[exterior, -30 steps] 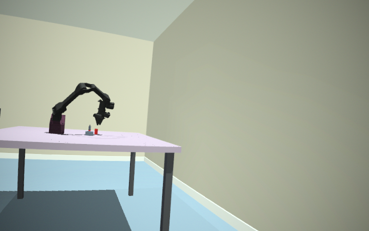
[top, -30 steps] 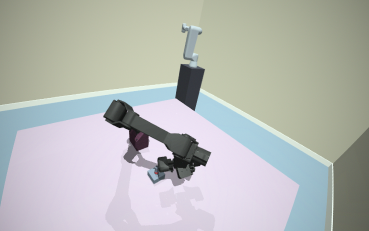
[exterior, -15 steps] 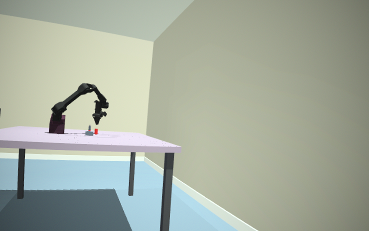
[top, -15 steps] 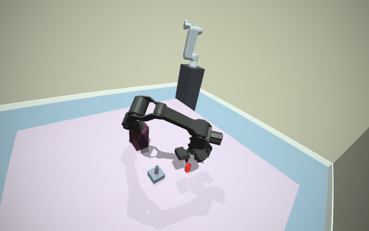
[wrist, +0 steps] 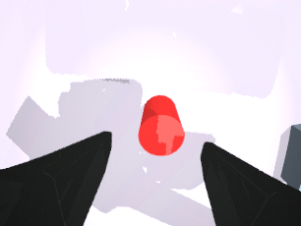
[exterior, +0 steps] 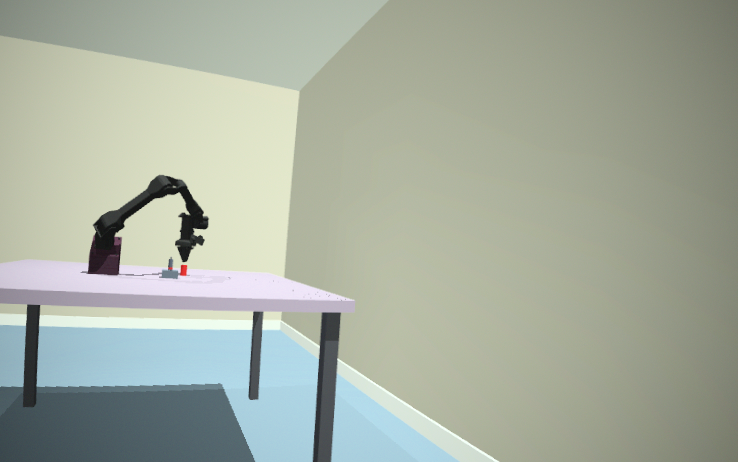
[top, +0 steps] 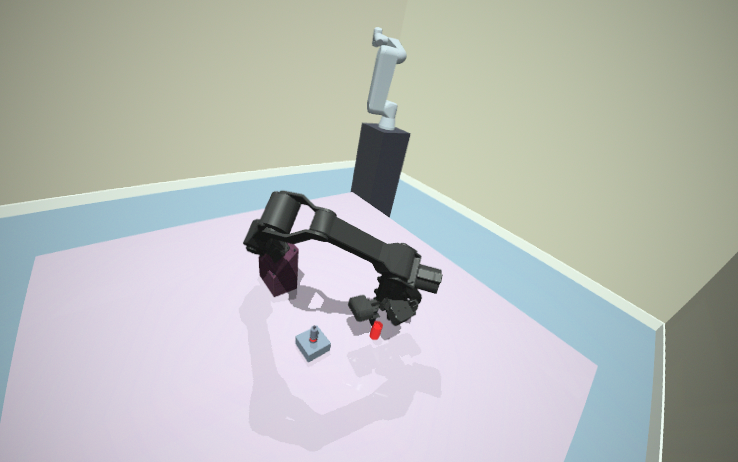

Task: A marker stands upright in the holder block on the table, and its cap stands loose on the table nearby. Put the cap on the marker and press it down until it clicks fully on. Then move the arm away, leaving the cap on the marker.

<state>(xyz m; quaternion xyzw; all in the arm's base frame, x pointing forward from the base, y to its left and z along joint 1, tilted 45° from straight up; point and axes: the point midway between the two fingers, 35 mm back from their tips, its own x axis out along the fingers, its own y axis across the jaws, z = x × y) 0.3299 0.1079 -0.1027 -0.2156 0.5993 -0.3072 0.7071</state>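
Observation:
The red cap [top: 375,330] [exterior: 183,270] [wrist: 161,125] stands upright and loose on the table. The grey marker [top: 314,332] [exterior: 170,262] stands upright in the grey-blue holder block [top: 300,346] [exterior: 169,274] [wrist: 292,159], with a red band low on it and no cap on its tip. My gripper [top: 377,320] [exterior: 184,260] [wrist: 157,144] is open, points down and hangs just above the cap. In the wrist view the cap shows between the two fingertips, with a gap on each side. The holder block shows only in part there, at the right edge.
The pink table top [top: 163,354] [exterior: 261,294] bears the arm's dark maroon base [top: 278,272] [exterior: 104,258], behind the holder block in the top view. A pale second arm [top: 383,78] stands on a dark pedestal [top: 378,163] beyond the table's far corner.

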